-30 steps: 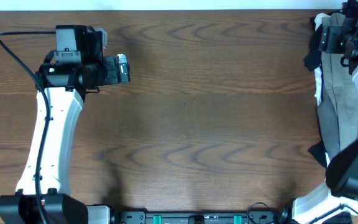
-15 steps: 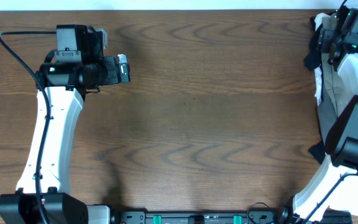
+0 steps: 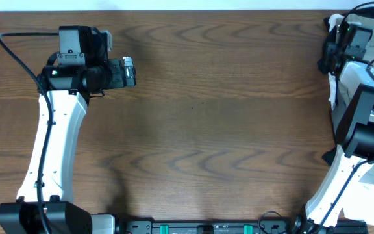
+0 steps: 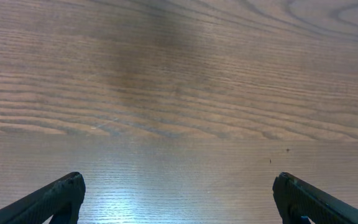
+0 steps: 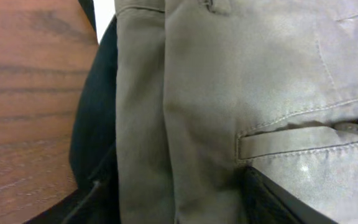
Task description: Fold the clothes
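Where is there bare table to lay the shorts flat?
The middle of the table is bare, from the left arm across to the shorts. Crowded only at the right edge, where the right arm hangs over them.

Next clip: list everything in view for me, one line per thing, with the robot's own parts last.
table: one, brown wood grain, fills the overhead view
shorts: one pair, khaki-olive, on the pile at the table's far right edge
black garment: one, black, showing alongside the shorts in the same pile
white garment: at least one, white, peeking out at the pile's edge
cable: one, black, looping off the left arm
left arm: one, white and black, left side of the table
right arm: one, white and black, reaching over the pile
left claw: one, black, open above bare table
right claw: one, dark, at the shorts, grip unclear
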You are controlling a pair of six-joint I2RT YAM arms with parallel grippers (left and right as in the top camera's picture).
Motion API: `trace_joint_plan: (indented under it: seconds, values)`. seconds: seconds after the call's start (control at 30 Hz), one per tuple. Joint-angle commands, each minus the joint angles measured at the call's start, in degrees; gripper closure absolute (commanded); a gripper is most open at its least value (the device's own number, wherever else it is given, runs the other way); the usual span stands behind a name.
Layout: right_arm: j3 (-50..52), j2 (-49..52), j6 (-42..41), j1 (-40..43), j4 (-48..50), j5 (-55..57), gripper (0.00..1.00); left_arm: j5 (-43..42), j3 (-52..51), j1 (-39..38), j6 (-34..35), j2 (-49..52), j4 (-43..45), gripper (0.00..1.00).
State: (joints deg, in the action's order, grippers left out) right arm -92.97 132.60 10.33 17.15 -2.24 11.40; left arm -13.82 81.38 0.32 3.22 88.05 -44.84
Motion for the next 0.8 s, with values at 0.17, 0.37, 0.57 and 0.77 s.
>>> trace_joint_plan:
  seconds: [0.17, 0.37, 0.57, 0.77]
  values:
    - [-1.11, -0.11, -0.39, 0.46, 0.81, -0.24, 0.7, -0.72, 0.98, 0.26, 0.72, -0.07, -0.11, 0.02]
    - [-1.11, -3.96, -0.42, 0.42, 0.83, -0.26, 0.96, -0.72, 0.98, 0.26, 0.72, -0.07, -0.11, 0.02]
    - [-1.11, -6.91, -0.39, 0.42, -0.13, -0.28, 0.99, -0.72, 0.98, 0.26, 0.72, -0.07, -0.11, 0.02]
    - [-1.11, -9.94, -0.35, -0.33, -2.29, -0.52, 0.99, -0.72, 0.98, 0.26, 0.72, -0.07, -0.11, 0.02]
